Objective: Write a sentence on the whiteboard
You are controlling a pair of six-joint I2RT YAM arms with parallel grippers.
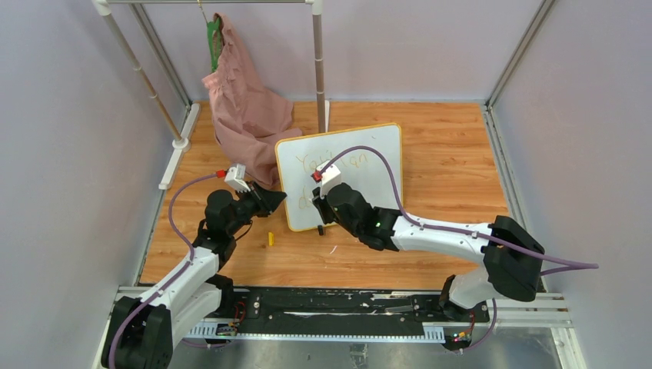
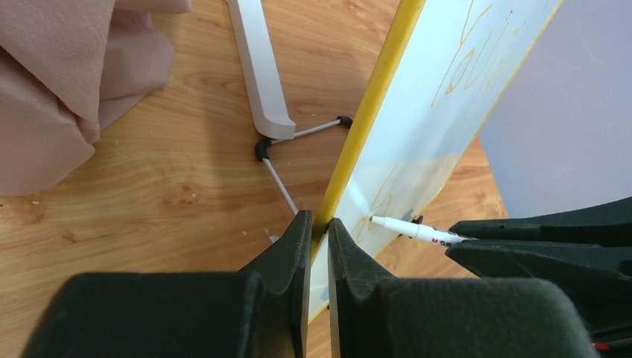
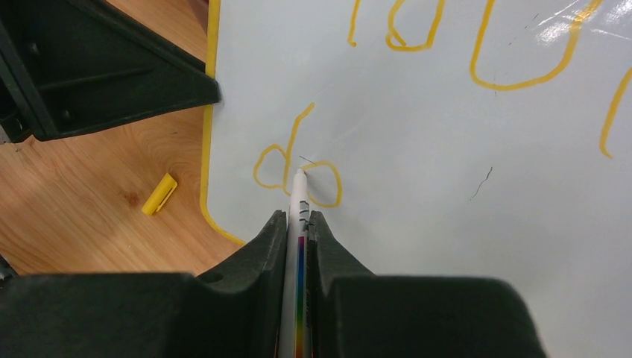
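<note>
We clamp the whiteboard point(image 2: 425, 142) by its yellow left edge in the left gripper point(image 2: 317, 224). Our right gripper point(image 3: 298, 216) pinches a white marker point(image 3: 299, 190), its tip touching the sentence point(image 3: 286, 160) at "do".

glossy whiteboard point(image 1: 380, 138), wood-grain table point(image 1: 446, 154), soft pink cloth point(image 1: 242, 108), grey metal pole point(image 1: 317, 61), white plastic marker point(image 3: 299, 195)

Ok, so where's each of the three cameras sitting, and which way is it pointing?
Top: above and behind the robot, looking down at the table; left arm and right arm flank the whiteboard.
Left wrist: looks along the left tool, clamped on the whiteboard's yellow edge.
Right wrist: looks along the right tool, holding a marker on the writing.
Shared: each wrist view catches the other tool and the marker tip.
</note>
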